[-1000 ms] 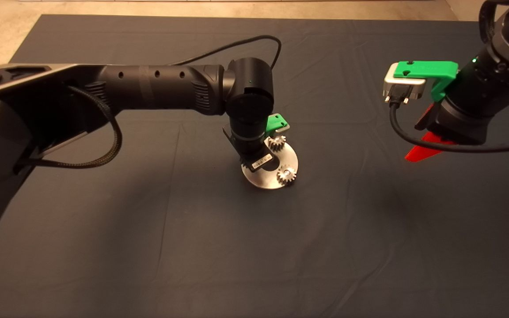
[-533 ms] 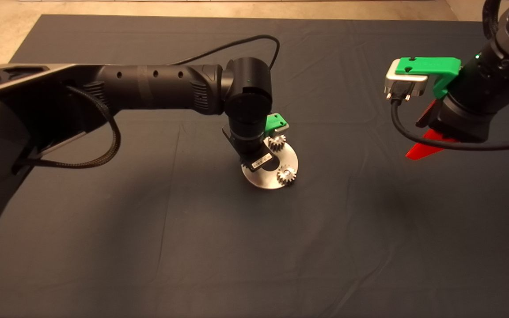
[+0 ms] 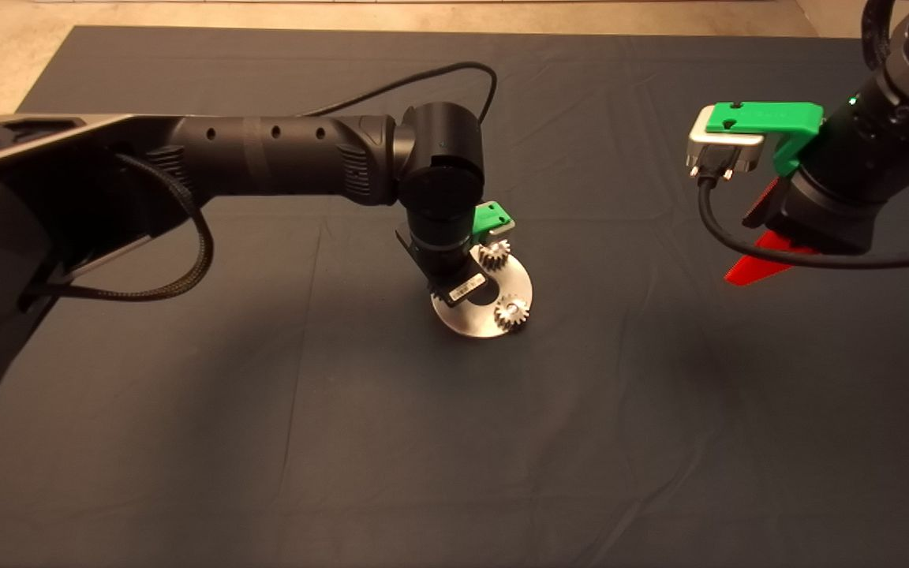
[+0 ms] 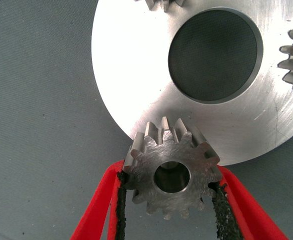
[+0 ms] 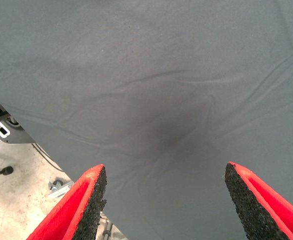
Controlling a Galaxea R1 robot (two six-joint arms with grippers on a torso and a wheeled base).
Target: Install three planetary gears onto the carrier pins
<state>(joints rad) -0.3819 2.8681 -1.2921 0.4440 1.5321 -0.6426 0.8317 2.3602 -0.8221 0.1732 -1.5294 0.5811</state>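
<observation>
While two planetary gears already sit on the disc at frame centre, the third gear is pinched between the left gripper pads at the disc's edge. Right gripper hangs half open and empty over the mat, upper right

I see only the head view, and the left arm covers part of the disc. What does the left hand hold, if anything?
Observer: The left hand is shut on the third gear, one pad on each side.
Operator: Is it already on its pin?
Observer: Cannot tell. Something metallic shows through its bore, at the edge of the disc.
Operator: And the right hand?
Observer: The right hand is open and empty, above bare mat.
</observation>
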